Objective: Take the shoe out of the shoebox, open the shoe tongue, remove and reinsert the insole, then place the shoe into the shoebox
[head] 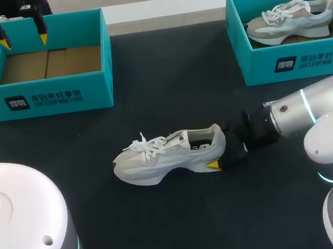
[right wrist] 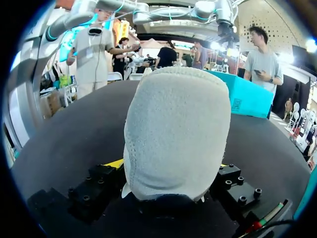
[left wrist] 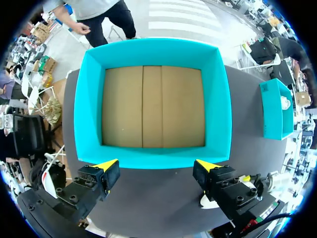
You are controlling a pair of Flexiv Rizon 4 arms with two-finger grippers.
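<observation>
Sneaker (head: 170, 154) is out, right gripper (head: 221, 151) pinching its heel, left gripper (head: 22, 40) spread wide above the empty shoebox (head: 41, 94); rest looks undone.

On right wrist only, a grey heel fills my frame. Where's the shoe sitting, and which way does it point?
Observer: The shoe stands on its sole on the table, between the two boxes. Its toe points toward the left arm's side, and the right gripper is at its heel.
Operator: Left arm in the way?
Observer: No. The left gripper hangs open over the left shoebox, well away from the shoe.
Operator: That box free?
Observer: Yes, only its cardboard floor shows. The right shoebox holds a second shoe.
</observation>
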